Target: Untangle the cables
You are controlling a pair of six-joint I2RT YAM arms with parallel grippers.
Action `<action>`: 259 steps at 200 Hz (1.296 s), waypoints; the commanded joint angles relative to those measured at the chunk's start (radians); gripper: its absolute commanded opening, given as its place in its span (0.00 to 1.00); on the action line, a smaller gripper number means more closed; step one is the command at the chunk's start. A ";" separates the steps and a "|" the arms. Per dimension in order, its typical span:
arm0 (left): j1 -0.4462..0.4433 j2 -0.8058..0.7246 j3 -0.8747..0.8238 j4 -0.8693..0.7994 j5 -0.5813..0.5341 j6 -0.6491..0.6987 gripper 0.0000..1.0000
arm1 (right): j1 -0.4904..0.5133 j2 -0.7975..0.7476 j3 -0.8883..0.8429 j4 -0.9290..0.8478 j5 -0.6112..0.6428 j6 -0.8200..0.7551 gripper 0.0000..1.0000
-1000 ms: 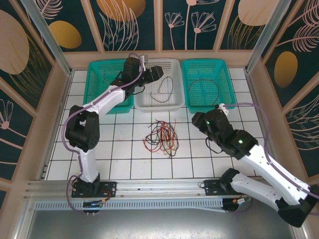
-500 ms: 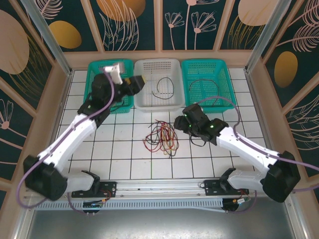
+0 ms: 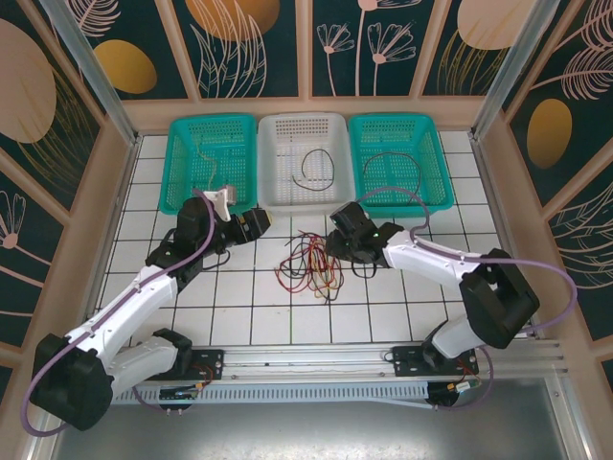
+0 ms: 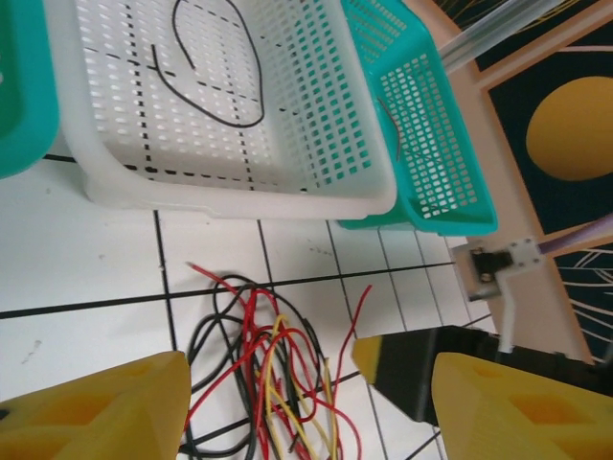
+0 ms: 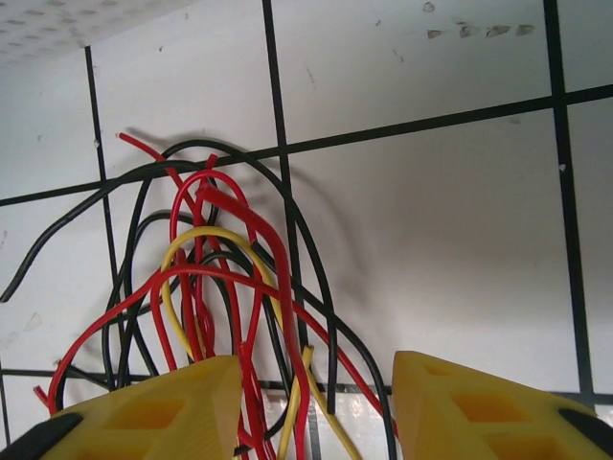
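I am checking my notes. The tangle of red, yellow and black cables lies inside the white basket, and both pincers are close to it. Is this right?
No. The tangle lies on the tiled table in front of the white basket, as the top external view shows. The left pincer and right pincer are close to it.

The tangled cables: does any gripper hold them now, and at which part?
Nothing is held. The right gripper stands open astride some strands of the tangled cables; the left gripper is open, short of the tangle.
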 commanded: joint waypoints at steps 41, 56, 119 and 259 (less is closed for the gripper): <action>-0.001 0.005 0.000 0.076 0.080 -0.040 0.65 | -0.010 0.104 0.047 0.068 0.021 -0.046 0.30; -0.002 0.005 -0.012 0.076 0.096 -0.037 0.65 | -0.010 0.119 0.052 0.071 0.023 -0.050 0.17; -0.040 0.024 -0.074 0.168 0.133 -0.071 0.61 | 0.082 -0.065 0.089 -0.025 0.173 -0.079 0.00; -0.191 0.092 -0.046 0.390 0.143 -0.097 0.59 | 0.247 -0.424 0.360 -0.105 0.366 -0.189 0.00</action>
